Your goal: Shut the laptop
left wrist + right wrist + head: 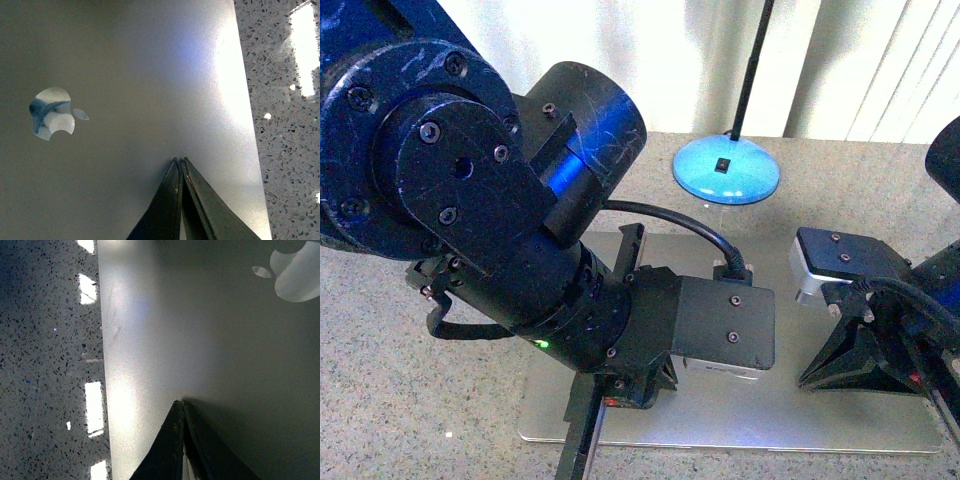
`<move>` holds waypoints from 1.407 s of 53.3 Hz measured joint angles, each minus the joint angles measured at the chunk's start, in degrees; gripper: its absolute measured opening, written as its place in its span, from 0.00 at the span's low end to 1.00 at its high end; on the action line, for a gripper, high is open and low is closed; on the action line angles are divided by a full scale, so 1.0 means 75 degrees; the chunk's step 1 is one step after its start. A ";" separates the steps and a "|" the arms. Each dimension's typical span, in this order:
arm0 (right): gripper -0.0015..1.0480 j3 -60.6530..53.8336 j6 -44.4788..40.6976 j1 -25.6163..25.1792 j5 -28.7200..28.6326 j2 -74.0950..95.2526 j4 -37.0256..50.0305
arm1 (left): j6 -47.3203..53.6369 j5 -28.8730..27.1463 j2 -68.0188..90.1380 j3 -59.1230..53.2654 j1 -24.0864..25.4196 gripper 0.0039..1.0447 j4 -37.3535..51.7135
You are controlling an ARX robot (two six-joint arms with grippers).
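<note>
Slim silver-grey metal laptop lies shut and flat on the speckled grey stone counter, its long side running left to right, matte lid and mirror logo facing up. Left gripper and right gripper, tips pinched together on nothing, touch the lid inside its side edges. There's bare counter beyond.

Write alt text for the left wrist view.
The left gripper, shut with its fingers together, points its tips at the plain silver lid of the laptop and seems to touch it. A shiny logo sits on the lid, and the speckled stone countertop shows past the lid's edge.
</note>
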 joint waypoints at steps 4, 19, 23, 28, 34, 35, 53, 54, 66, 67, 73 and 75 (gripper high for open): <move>0.03 -0.0006 0.0015 0.0000 -0.0038 0.0000 0.0035 | -0.0009 0.0003 -0.0006 0.0000 0.0015 0.03 0.0000; 0.03 -0.0006 0.0268 0.0003 -0.0376 -0.0111 0.0300 | -0.0274 0.0032 -0.0262 -0.0009 0.0131 0.03 0.0361; 0.03 -0.0017 0.0423 0.0003 -0.0595 -0.0306 0.0498 | -0.0493 0.0070 -0.0428 -0.0009 0.0201 0.03 0.0659; 0.03 -0.0134 0.0796 0.0003 -0.1003 -0.0769 0.1067 | -0.0982 0.0210 -0.0860 -0.0041 0.0361 0.03 0.1320; 0.03 -0.0420 0.1478 0.0000 -0.1338 -0.1437 0.2215 | -0.1717 0.0286 -0.1565 -0.0289 0.0673 0.03 0.2273; 0.03 -0.0487 0.1658 -0.0003 -0.1367 -0.1556 0.2460 | -0.1865 0.0306 -0.1690 -0.0353 0.0737 0.03 0.2410; 0.03 -0.1571 0.4759 -0.0242 0.0501 -0.2882 0.7268 | -0.4194 -0.0131 -0.3847 -0.1923 0.2107 0.03 0.4316; 0.03 -0.1632 0.4980 -0.0274 0.0644 -0.2967 0.7501 | -0.4278 -0.0154 -0.3920 -0.1979 0.2165 0.03 0.4366; 0.03 -0.2396 0.7038 -0.0571 0.1935 -0.4482 0.8754 | -0.6100 -0.0548 -0.5464 -0.2967 0.3800 0.03 0.4823; 0.03 -0.2413 0.7125 -0.0580 0.1990 -0.4543 0.8752 | -0.6225 -0.0545 -0.5555 -0.2999 0.3949 0.03 0.4823; 0.03 -0.2780 0.7956 -0.0659 0.3034 -0.5214 0.9049 | -0.7236 -0.1588 -0.5974 -0.3512 0.4485 0.03 0.5651; 0.03 -0.2984 0.8306 -0.0659 0.3672 -0.5458 0.9151 | -0.7901 -0.2142 -0.6167 -0.3867 0.4564 0.03 0.6164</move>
